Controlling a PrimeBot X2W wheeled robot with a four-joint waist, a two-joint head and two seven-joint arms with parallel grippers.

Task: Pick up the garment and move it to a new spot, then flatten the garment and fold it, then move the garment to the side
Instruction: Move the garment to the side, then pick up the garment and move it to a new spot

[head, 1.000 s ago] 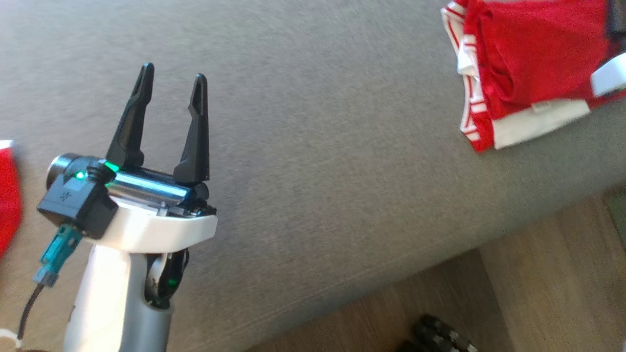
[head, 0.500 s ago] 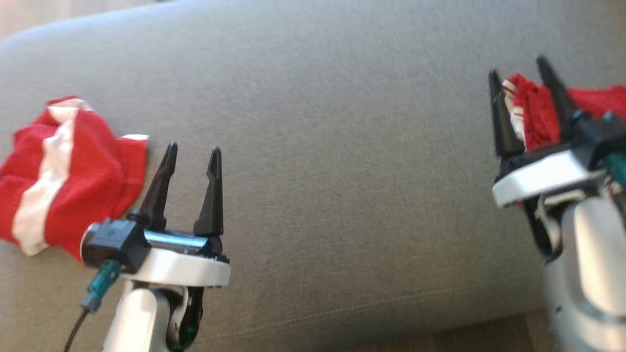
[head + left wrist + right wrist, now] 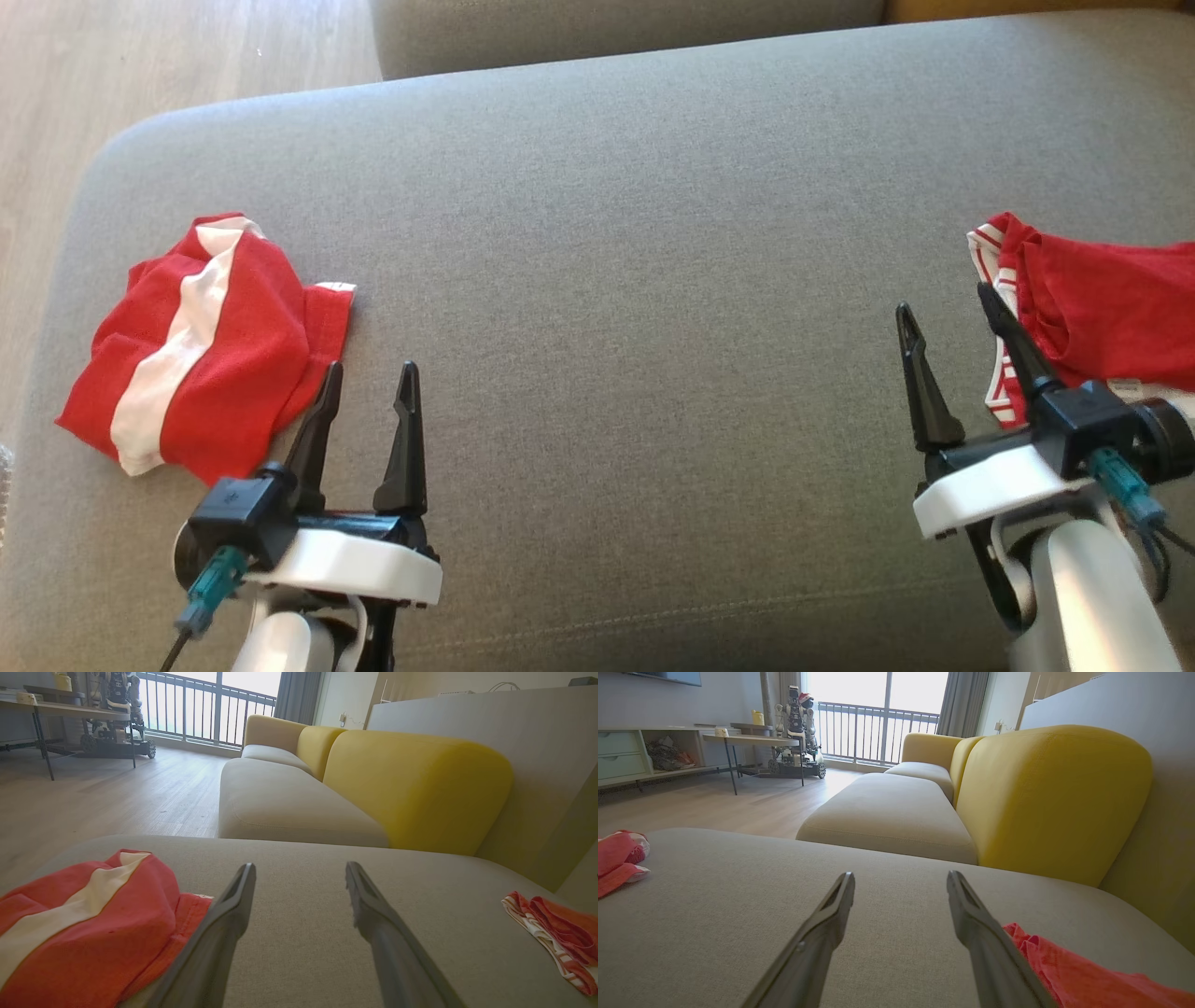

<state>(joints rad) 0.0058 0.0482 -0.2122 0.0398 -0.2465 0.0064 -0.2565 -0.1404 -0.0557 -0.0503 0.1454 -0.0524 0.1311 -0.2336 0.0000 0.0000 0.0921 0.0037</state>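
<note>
Two red garments lie on the grey cushion (image 3: 635,280), well apart. The left garment (image 3: 205,345) is a compact bundle with a white stripe, close to the cushion's left edge, beyond which the floor (image 3: 168,56) begins. The right garment (image 3: 1102,308) lies flatter and more neatly folded at the right side, its striped trim turned toward the middle, and part of it runs out of the head view. Which of them the task means cannot be told for certain. The right one looks already folded and put aside, so the left one is probably the piece to work on.

The left gripper (image 3: 371,369) hangs over the near part of the cushion just beside the left garment, jaws spread and holding nothing. In the left wrist view its left finger overlaps the bundle's edge, though contact cannot be confirmed. The right gripper (image 3: 943,299) is likewise spread and empty, its right finger in front of the right garment's trim.

Both arms sit low and point toward the far side, where the yellow backrest (image 3: 411,784) rises. That looks like a ready pose that leaves the bare middle of the cushion free, likely as the new spot for spreading cloth. The pick-up looks not yet begun
</note>
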